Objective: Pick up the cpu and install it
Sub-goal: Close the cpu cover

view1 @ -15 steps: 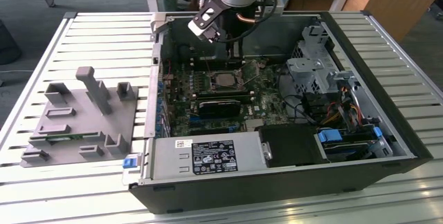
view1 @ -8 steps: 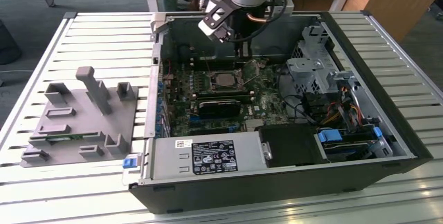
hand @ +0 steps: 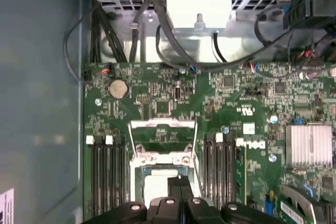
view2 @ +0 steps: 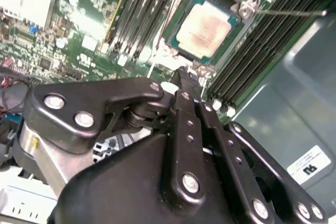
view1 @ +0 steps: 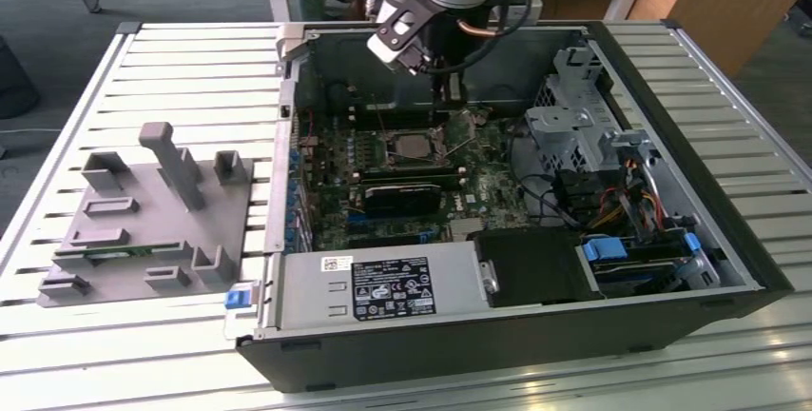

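End effector (view2: 187, 76) closed beside cpu (view2: 206, 27)

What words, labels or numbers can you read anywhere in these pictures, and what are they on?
Nothing can be quoted with confidence.
The power supply label, exterior view: print too small to read.
The sticker on the case wall, second wrist view: blurred.
The fine white print on the motherboard, first wrist view: too small.

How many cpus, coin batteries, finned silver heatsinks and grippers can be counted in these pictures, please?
cpu: 1
coin battery: 1
finned silver heatsink: 1
gripper: 1
Total: 4
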`<action>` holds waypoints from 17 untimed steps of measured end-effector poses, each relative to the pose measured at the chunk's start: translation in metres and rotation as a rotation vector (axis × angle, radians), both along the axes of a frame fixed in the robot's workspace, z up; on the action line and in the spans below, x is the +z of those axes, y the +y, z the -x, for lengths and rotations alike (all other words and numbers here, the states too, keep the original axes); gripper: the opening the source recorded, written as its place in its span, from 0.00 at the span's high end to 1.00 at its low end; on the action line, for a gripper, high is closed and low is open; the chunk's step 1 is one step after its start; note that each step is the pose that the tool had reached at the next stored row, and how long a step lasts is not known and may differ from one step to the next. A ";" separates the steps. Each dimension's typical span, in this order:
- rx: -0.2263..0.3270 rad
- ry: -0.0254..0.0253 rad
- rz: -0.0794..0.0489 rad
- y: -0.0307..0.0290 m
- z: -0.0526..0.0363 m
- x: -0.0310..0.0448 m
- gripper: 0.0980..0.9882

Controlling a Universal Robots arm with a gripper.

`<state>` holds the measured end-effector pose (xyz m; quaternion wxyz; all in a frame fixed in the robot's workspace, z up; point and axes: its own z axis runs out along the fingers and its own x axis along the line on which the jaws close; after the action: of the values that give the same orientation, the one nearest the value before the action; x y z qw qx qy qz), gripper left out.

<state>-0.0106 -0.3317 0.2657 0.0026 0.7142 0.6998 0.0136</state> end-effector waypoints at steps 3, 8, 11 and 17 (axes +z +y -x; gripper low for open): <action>0.004 0.0005 0.000 0.0000 -0.0084 -0.0001 0.99; 0.006 0.0006 0.000 0.0001 -0.0212 -0.0003 0.99; 0.006 0.0006 0.000 0.0001 -0.0259 -0.0004 0.99; 0.006 0.0005 0.000 0.0002 -0.0338 -0.0005 0.99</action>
<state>0.0231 -0.3314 0.2652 0.0025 0.7120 0.7020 0.0134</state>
